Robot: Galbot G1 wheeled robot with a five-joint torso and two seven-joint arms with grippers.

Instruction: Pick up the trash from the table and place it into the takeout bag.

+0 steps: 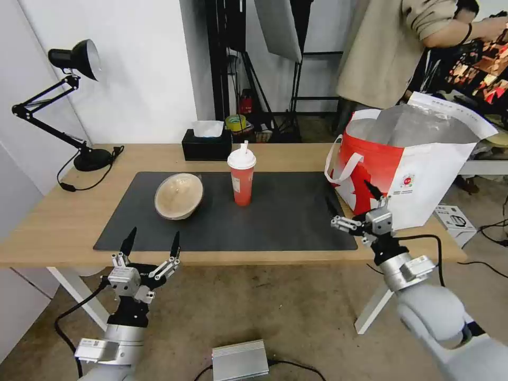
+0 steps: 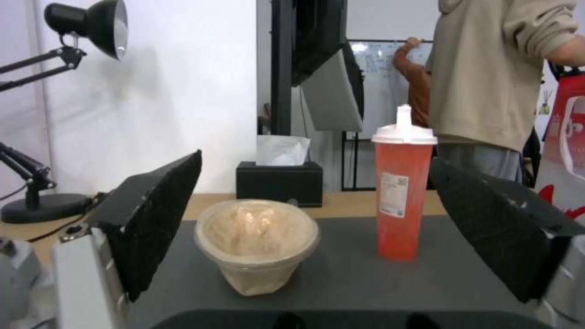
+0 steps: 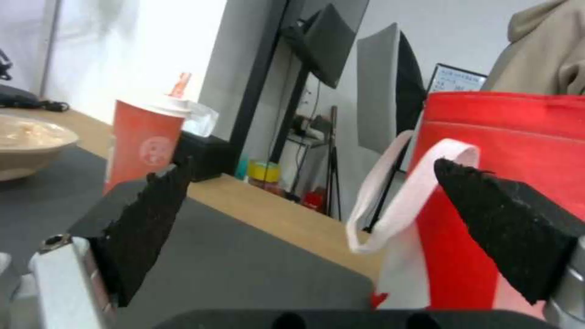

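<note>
The left pincer hovers with jaws wide at the bench's near edge, facing the beige bowl and upright red drink cup on the dark grey mat. The right pincer, also wide and empty, hangs just beside the takeout bag at the bench's right end.

Beige bowl and red drink cup with white lid and straw upright, both on dark grey rectangular mat. White-and-red foil-lined takeout bag stands open at the mat's right end. Left gripper spread wide at table's near edge; right gripper also spread, beside the bag.
</note>
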